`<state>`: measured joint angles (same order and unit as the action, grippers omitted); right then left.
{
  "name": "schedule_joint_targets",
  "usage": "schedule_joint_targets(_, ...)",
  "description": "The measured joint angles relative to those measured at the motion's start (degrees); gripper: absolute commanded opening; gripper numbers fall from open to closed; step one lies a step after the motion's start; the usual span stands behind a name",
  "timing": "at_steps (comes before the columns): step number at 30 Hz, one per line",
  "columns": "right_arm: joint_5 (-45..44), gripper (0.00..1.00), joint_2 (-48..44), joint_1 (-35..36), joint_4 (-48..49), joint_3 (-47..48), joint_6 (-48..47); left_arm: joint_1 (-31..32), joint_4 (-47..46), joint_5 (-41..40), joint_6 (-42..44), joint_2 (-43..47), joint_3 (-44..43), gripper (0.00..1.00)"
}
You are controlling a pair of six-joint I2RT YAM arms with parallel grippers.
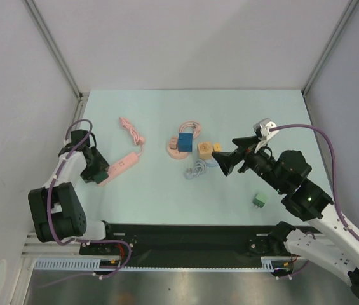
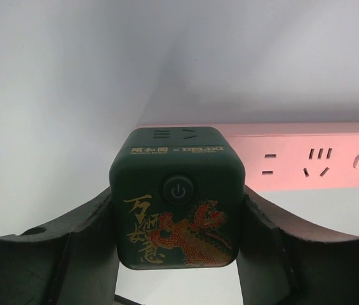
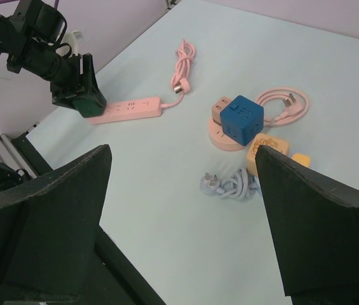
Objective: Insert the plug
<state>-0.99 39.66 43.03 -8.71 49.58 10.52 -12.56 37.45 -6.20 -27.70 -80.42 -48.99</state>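
My left gripper (image 2: 176, 254) is shut on a dark green cube plug (image 2: 176, 197) with a power button and a red-gold dragon print. The cube sits against the near end of the pink power strip (image 2: 306, 162), whose sockets show to the right; I cannot tell whether its pins are in a socket. In the top view the left gripper (image 1: 96, 170) and green cube (image 1: 101, 171) are at the strip's (image 1: 122, 166) lower left end. My right gripper (image 1: 225, 160) is open and empty, held above the table near a grey coiled cable (image 1: 196, 169).
A blue cube (image 1: 185, 142) sits on a pink round base (image 1: 175, 151) with a pink cable (image 1: 192, 128). An orange cube (image 1: 204, 150) and a small yellow block (image 1: 217, 147) lie beside it. A small green cube (image 1: 259, 201) lies at the front right. The strip's pink cord (image 1: 131, 130) coils at the back left.
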Motion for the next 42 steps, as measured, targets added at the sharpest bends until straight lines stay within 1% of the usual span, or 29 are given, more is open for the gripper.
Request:
schedule_joint_targets(1,0.0,1.0,0.1,0.0,0.0,0.0,0.0,0.0,0.3,0.0,0.2,-0.3,-0.4,0.03)
schedule_joint_targets(3,0.0,1.0,0.2,0.0,0.0,0.0,0.0,0.0,0.9,-0.1,0.4,-0.4,-1.0,0.14)
schedule_joint_targets(4,0.0,1.0,0.3,0.0,0.0,0.0,0.0,0.0,1.1,-0.1,0.4,-0.3,-1.2,0.27)
schedule_joint_targets(5,0.0,1.0,0.3,0.0,0.0,0.0,0.0,0.0,1.3,-0.1,0.4,-0.2,-1.2,0.37)
schedule_joint_targets(7,0.0,1.0,0.3,-0.1,0.0,0.0,0.0,0.0,1.6,-0.1,0.4,0.0,-1.2,0.51)
schedule_joint_targets(9,0.0,1.0,0.4,-0.1,0.0,0.0,0.0,0.0,1.9,0.1,0.5,0.2,-1.2,0.55)
schedule_joint_targets(12,0.0,1.0,0.6,-0.1,0.0,-0.1,0.0,0.0,2.4,0.5,0.9,0.4,-1.2,0.68)
schedule_joint_targets(13,0.0,1.0,0.6,-0.1,0.0,-0.1,0.0,0.0,2.5,0.6,1.0,0.4,-1.2,0.75)
schedule_joint_targets(18,0.0,1.0,0.6,-0.2,0.0,-0.1,0.0,0.0,5.9,1.1,2.5,0.3,-1.2,0.87)
schedule_joint_targets(19,0.0,1.0,0.6,-0.3,0.0,-0.1,0.0,0.0,6.4,1.1,2.7,0.3,-1.3,0.92)
schedule_joint_targets(22,0.0,1.0,0.6,-0.4,0.0,-0.1,0.0,0.0,8.5,1.4,3.2,0.2,-2.5,0.94)
schedule_joint_targets(29,0.0,1.0,0.6,-0.5,0.0,-0.1,0.0,0.0,12.2,0.5,3.4,0.2,-9.3,0.97)
schedule_joint_targets(33,0.0,1.0,0.6,-0.5,0.0,-0.1,0.0,0.0,15.1,-0.7,3.4,0.5,-12.5,0.96)
schedule_joint_targets(36,0.0,1.0,0.8,-0.6,0.0,-0.1,0.0,0.0,17.5,-2.1,3.6,1.7,-14.1,0.92)
schedule_joint_targets(38,0.0,1.0,1.0,-0.7,0.0,-0.1,0.0,0.0,19.0,-3.7,4.0,3.1,-15.5,0.81)
schedule_joint_targets(39,0.0,1.0,1.2,-0.8,0.0,-0.1,0.0,0.0,19.5,-4.5,4.3,3.7,-16.1,0.74)
schedule_joint_targets(40,0.0,1.0,1.4,-0.8,0.0,-0.1,0.0,0.0,19.9,-5.3,4.6,4.6,-16.7,0.55)
schedule_joint_targets(41,0.0,1.0,1.6,-0.8,0.0,-0.1,0.0,0.0,20.1,-5.7,4.6,5.6,-17.3,0.45)
schedule_joint_targets(42,0.0,1.0,1.8,-0.9,0.0,-0.1,0.0,-0.1,20.0,-5.8,5.2,6.6,-17.5,0.27)
